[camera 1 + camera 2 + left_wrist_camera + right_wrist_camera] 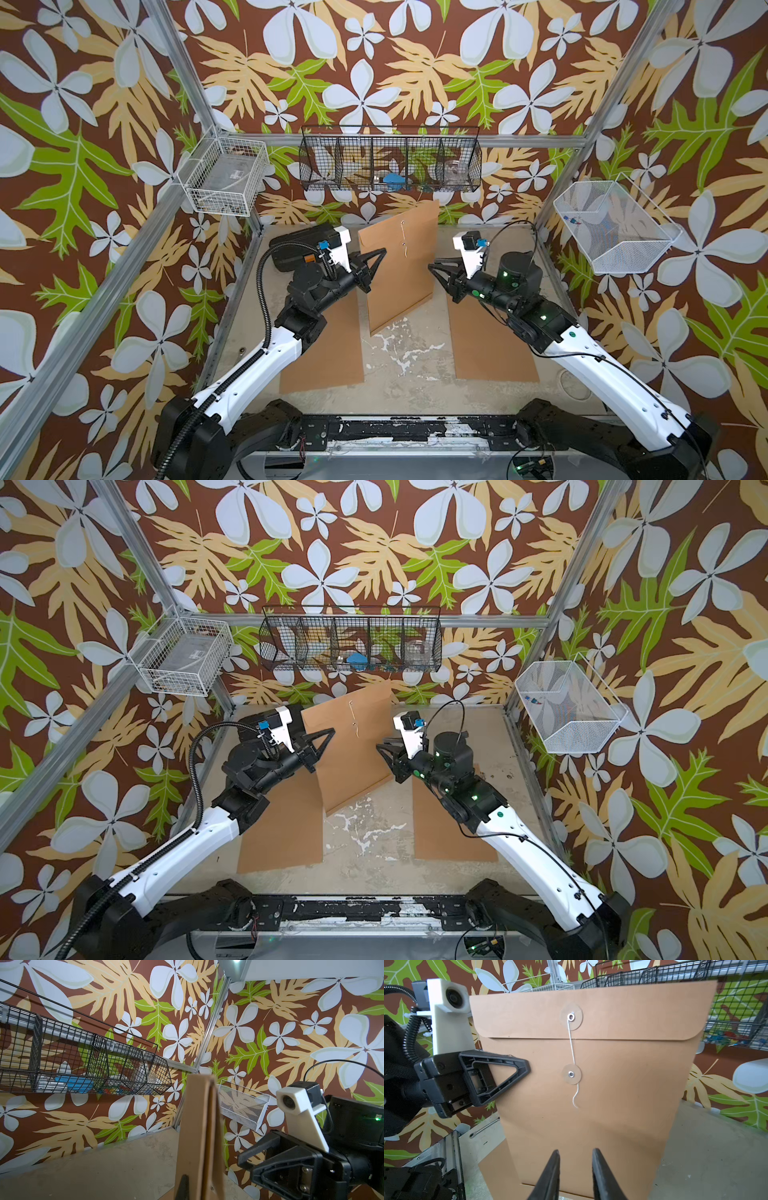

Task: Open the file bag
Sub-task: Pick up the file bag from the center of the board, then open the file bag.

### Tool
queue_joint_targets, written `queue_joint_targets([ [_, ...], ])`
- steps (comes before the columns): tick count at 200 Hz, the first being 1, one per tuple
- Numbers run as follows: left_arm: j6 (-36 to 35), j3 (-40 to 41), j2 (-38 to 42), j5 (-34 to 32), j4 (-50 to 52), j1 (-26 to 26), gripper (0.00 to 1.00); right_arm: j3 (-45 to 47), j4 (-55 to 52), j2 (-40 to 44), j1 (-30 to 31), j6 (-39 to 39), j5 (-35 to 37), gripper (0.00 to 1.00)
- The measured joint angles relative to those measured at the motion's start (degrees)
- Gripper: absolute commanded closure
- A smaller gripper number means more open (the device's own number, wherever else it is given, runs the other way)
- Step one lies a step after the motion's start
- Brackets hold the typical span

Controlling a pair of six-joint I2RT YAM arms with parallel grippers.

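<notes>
- The file bag [612, 1084], a brown paper envelope, stands upright over the middle of the table [407, 374], towards its far side, between the two grippers. Whether its lower edge rests on the table I cannot tell.
- Its flap [529, 1018] lies folded down. The white string [572, 1043] runs from the upper disc [571, 1016] past the lower disc [571, 1073] and hangs with a loose, curled end, so it looks unwound.
- The left gripper [525, 1066] pinches the bag's left edge and holds it up.
- The right gripper [574, 1152] faces the bag's lower front with its fingers a little apart and nothing between them.
- Step in hand, as I judge it: the tie is off and the flap is not yet lifted.
- The next move calls for the right gripper to rise to the flap's edge, catch only that layer and fold it back, while the left grip keeps the bag from swinging.
- No brand, label or writing can be read on the bag.
- Two brown sheets lie flat on the table, left [328, 353] and right [490, 345].
- A black wire basket [390, 158] hangs on the far wall; nothing in it is legible.
</notes>
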State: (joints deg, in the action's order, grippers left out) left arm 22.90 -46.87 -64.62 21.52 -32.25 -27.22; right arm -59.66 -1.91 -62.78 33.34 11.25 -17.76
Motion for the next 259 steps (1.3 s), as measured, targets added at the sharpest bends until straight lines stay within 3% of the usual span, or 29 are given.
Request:
queue_joint_targets([
  [108,1.05,0.79,1.09,0.66,-0.57,-0.22,1.0,-2.01,2.73,-6.03,6.19,-1.25,8.76,0.77],
  [259,1.46,1.09,1.29,1.84,-0.85,-0.24,1.0,-4.96,3.37,-10.54,6.82,-2.58,8.92,0.75],
])
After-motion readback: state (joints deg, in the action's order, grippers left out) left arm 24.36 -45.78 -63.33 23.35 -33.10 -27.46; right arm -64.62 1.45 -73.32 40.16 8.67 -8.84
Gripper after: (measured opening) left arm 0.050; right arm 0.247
